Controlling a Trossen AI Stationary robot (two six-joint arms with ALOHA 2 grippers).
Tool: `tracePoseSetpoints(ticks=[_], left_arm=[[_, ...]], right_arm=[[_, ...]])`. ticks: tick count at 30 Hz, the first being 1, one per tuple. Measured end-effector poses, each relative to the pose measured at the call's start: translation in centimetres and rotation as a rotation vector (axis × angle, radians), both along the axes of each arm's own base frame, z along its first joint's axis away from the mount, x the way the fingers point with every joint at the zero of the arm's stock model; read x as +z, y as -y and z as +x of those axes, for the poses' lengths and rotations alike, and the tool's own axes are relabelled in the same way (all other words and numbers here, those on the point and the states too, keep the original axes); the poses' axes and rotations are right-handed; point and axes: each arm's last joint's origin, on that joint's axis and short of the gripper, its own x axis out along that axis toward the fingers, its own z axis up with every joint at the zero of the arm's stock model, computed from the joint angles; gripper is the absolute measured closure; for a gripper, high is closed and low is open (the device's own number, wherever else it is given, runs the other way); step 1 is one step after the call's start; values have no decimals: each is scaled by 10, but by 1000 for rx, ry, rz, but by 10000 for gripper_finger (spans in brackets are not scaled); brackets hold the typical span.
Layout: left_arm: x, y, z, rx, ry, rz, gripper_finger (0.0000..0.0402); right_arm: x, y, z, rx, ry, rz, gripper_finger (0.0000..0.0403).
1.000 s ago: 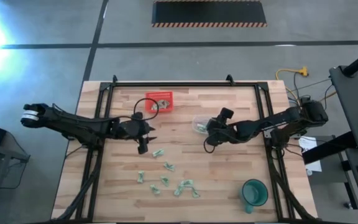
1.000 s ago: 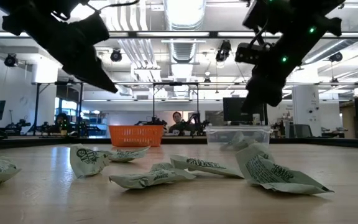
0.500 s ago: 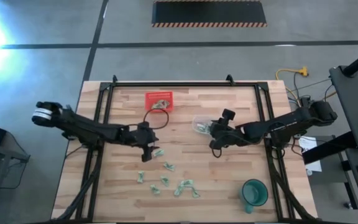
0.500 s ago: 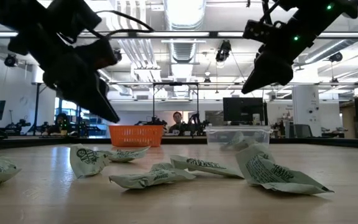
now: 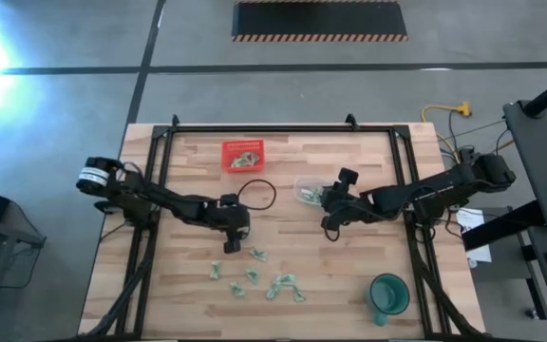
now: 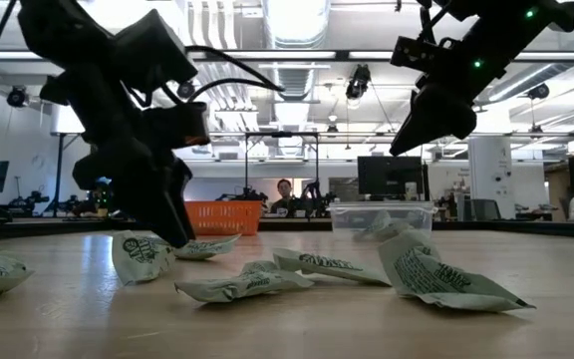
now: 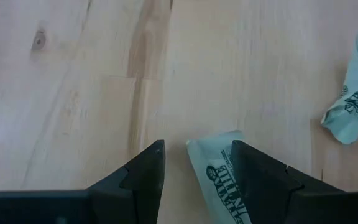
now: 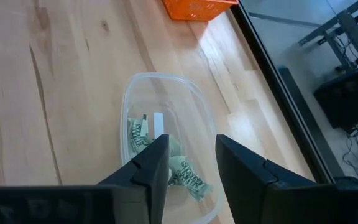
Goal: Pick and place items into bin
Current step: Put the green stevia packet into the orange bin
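Observation:
Several pale green crinkly packets (image 5: 278,283) lie loose on the wooden table toward its near edge. My left gripper (image 5: 233,245) stands open, low over one packet (image 7: 219,180), which lies between its fingers with one finger covering part of it. Another packet (image 7: 356,93) lies off to one side. My right gripper (image 5: 328,228) hangs open and bare above the table, near a clear tub (image 8: 126,99) with packets inside. The red bin (image 5: 227,161) sits at the far middle, with some packets in it. My left gripper comes at the packet slanting down from the table's left. The packet lies flat on the wood. One finger (image 7: 260,177) overlaps its edge, and I cannot tell whether it touches.
A green cup (image 5: 387,294) stands near the table's near right corner. The clear tub (image 5: 299,185) sits mid-table between the red bin and my right gripper. A black frame runs along the table's far edge and sides. A person sits in the room beyond.
My left gripper has come down and toward the table's near right, tipping steeper, until it stands low over a packet at the far end of the scatter. My right gripper has risen a little near the clear tub. No packet has moved.

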Motion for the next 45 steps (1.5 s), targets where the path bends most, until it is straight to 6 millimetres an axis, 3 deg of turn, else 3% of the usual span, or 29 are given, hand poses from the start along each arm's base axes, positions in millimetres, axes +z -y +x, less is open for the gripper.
tracePoseSetpoints(ticks=[25,29,39,45], left_arm=[[1,6,-2,-69,-37,-145,235],[1,6,-2,-66,-39,-133,263],[1,5,-2,-93,-44,-98,391],[2,5,-2,-98,-38,-59,395]], right_arm=[[-5,1,-3,-1,-17,-4,319],[-5,1,-3,-1,-16,-4,323],[-5,1,-3,-1,-15,-4,319],[-5,1,-3,-1,-15,-4,327]])
